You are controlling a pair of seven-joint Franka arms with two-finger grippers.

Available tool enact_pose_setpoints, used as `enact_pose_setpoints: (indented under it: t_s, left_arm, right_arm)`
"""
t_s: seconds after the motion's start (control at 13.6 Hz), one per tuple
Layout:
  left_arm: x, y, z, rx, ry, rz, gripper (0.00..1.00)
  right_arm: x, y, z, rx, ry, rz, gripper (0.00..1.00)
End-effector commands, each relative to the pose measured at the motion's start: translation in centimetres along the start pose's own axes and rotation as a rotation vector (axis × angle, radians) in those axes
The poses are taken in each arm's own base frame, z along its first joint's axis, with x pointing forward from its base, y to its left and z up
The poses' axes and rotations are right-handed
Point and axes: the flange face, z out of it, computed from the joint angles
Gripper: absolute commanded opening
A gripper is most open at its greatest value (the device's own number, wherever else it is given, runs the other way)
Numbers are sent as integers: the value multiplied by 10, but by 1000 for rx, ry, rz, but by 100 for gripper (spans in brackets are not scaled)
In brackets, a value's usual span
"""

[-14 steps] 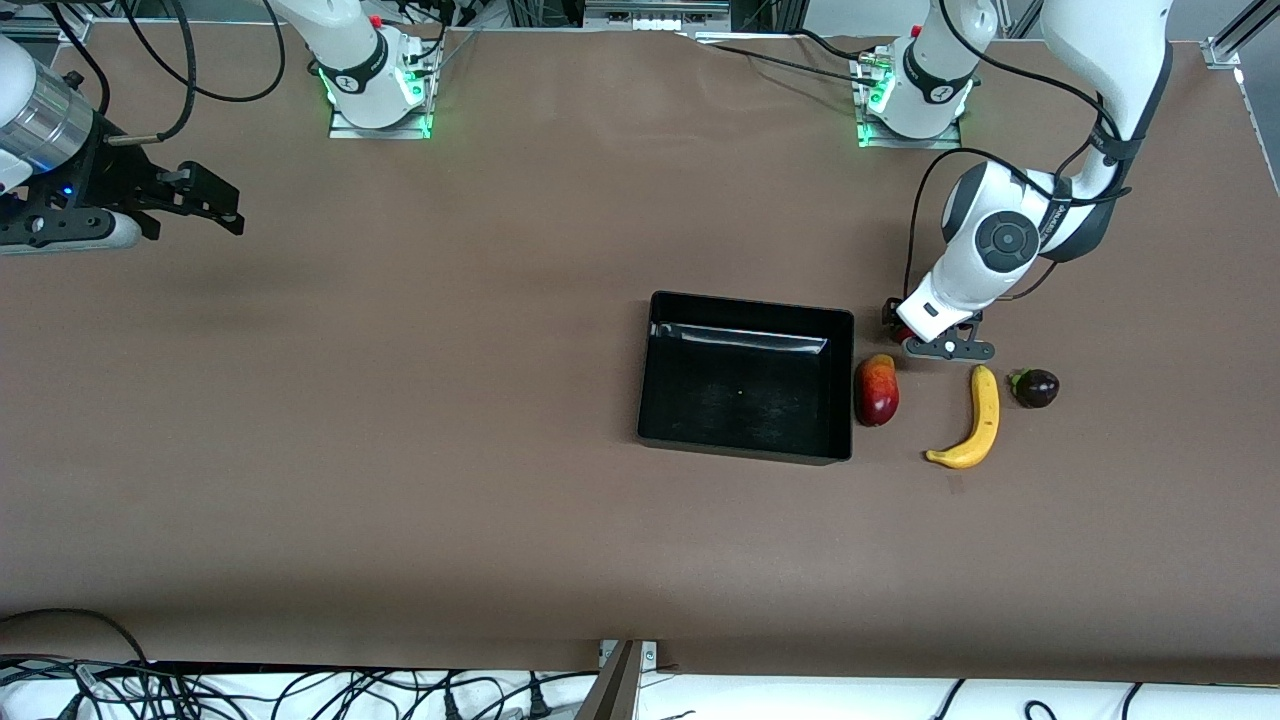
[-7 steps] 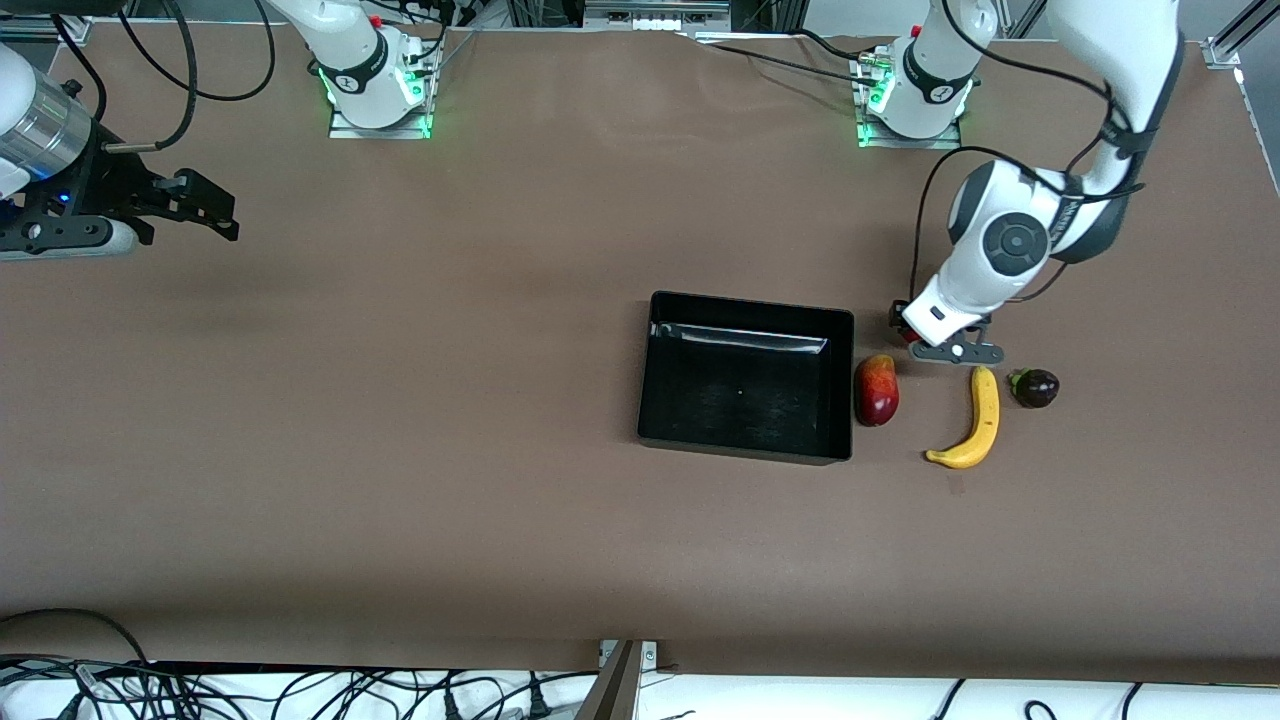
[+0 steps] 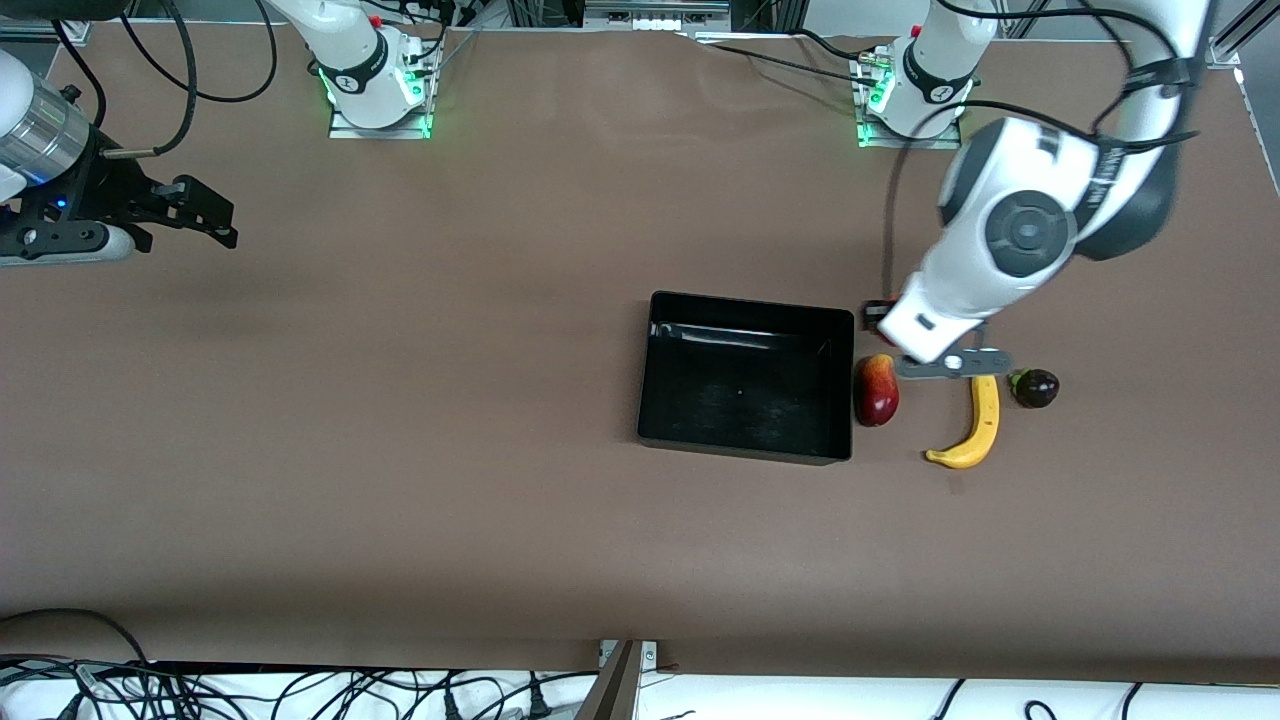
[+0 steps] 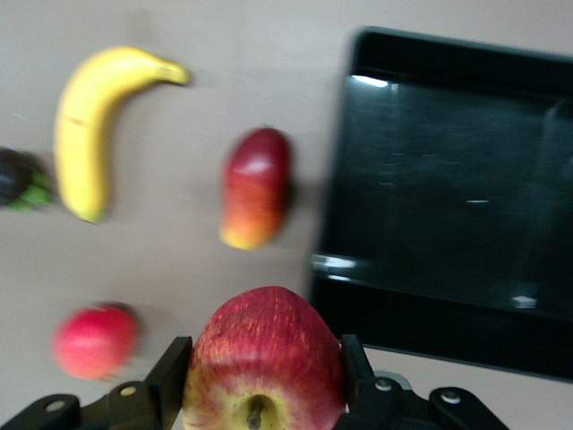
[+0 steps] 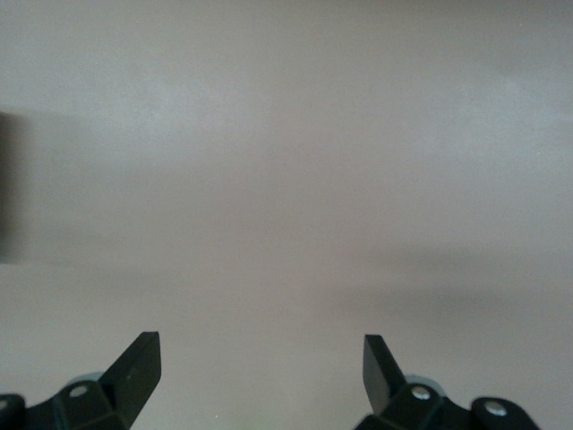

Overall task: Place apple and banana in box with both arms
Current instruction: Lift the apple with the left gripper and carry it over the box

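Observation:
My left gripper (image 4: 264,354) is shut on the apple (image 4: 264,367), red with a yellowish stem end, and holds it in the air over the table beside the box. In the front view the left gripper (image 3: 884,322) is mostly hidden under its wrist, above the gap between the black box (image 3: 750,302) and the banana (image 3: 980,425). The yellow banana (image 4: 89,125) lies on the table toward the left arm's end. The box (image 4: 430,318) is empty. My right gripper (image 3: 212,212) waits open and empty (image 5: 260,358) over bare table at the right arm's end.
A red-yellow mango-like fruit (image 3: 876,390) lies against the box's wall, between box and banana. A dark purple fruit (image 3: 1035,387) sits beside the banana. A round red fruit (image 4: 94,340) lies on the table, hidden by the arm in the front view.
My left arm has risen off the table with the apple and shifted slightly toward the box. The right gripper has barely moved.

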Motion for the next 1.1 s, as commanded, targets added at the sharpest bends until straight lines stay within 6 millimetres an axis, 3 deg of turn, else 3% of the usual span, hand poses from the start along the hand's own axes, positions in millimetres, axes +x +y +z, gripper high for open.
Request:
enact_pose_setpoints:
  t_s: [0.0,0.29,0.44,0.66,0.73,1.03]
  left_arm:
    - [2,64,11,-46,-29,-70,15]
    - [13,89,41,-80,21,-81,15]
    - [19,69,51,-27,18,-71,16]
    - [26,76,100,-7,22,-57,19]
    - [21,85,112,-12,26,-51,19]
    - [10,85,159,19,0,-43,20]
  right_arm:
    - [6,4,-11,-8,30,2,100]
    - [7,3,-11,-4,30,2,100]
    - [8,5,-8,-6,26,5,100]
    - [10,7,-10,-4,38,10,100]
    - [11,8,-10,1,38,15,100]
    - [20,1,-6,7,65,2,100]
